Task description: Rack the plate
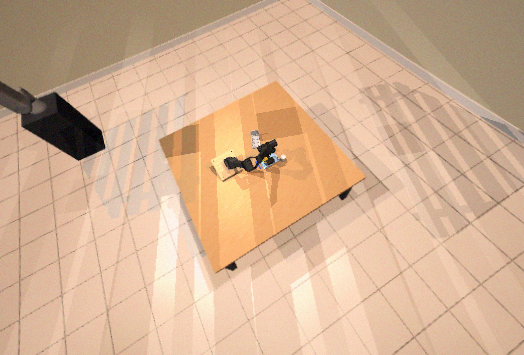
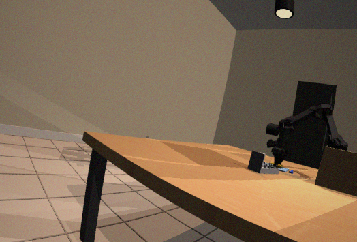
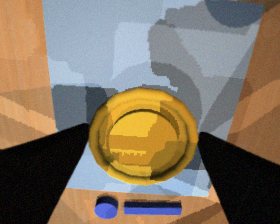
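The yellow plate (image 3: 143,131) (image 2: 281,165) lies flat on a light blue mat (image 3: 82,45) (image 2: 283,170). My gripper (image 3: 144,133) (image 2: 278,164) is open and empty, pointing down low over the plate. In the wrist view one black fingertip stands at the plate's left rim and the other at its right rim. That view does not tell whether they touch it. The small grey dish rack (image 1: 255,139) (image 2: 270,170) stands beside the mat, with a dark upright panel at one end in the exterior view; its slots are too small to make out.
A blue disc (image 3: 106,208) and a blue bar (image 3: 152,208) lie just off the mat's near edge. A small white round object (image 1: 283,157) stands by the mat. The arm's base is on a pale board (image 1: 225,174). A brown box-like block (image 2: 337,172) stands near the base.
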Robot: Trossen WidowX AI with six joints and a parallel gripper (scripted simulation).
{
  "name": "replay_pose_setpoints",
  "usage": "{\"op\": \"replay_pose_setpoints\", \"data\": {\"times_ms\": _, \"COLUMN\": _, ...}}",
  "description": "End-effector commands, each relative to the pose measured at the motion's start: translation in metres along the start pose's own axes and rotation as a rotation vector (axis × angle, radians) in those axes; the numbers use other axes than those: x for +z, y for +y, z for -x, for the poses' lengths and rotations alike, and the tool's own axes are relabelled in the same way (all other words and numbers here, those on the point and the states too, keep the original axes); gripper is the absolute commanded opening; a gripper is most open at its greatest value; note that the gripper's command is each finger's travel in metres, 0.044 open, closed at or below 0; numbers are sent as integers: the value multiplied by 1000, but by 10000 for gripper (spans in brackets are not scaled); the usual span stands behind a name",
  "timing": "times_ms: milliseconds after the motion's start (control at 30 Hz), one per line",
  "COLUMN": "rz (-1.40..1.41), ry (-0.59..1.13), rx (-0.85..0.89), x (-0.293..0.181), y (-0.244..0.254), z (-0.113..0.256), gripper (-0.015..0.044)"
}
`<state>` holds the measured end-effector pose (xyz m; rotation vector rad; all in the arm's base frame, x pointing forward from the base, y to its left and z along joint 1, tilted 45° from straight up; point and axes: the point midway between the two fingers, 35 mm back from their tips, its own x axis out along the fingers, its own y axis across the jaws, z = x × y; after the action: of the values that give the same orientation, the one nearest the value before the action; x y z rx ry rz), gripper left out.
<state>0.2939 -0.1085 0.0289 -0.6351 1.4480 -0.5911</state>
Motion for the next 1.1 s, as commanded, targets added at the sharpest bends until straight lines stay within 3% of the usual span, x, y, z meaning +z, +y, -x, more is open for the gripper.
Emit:
{"op": "replay_pose_setpoints", "data": {"times_ms": 0, "rz": 8, "ry": 1, "rx": 2, "x": -1, "y": 1, "z": -1, "gripper": 391}}
{"op": "replay_pose_setpoints", "data": {"times_ms": 333, "rz": 8, "ry": 1, "rx": 2, "x": -1, "y": 1, "z": -1, "gripper": 324}}
{"op": "replay_pose_setpoints", "data": {"times_ms": 733, "rz": 9, "ry": -2, "rx": 21, "x": 11, "y": 6, "z": 45, "gripper": 9}}
{"op": "replay_pose_setpoints", "data": {"times_ms": 1067, "rz": 12, "ry": -1, "rx": 29, "x": 15, "y": 9, "z": 96, "gripper": 0}}
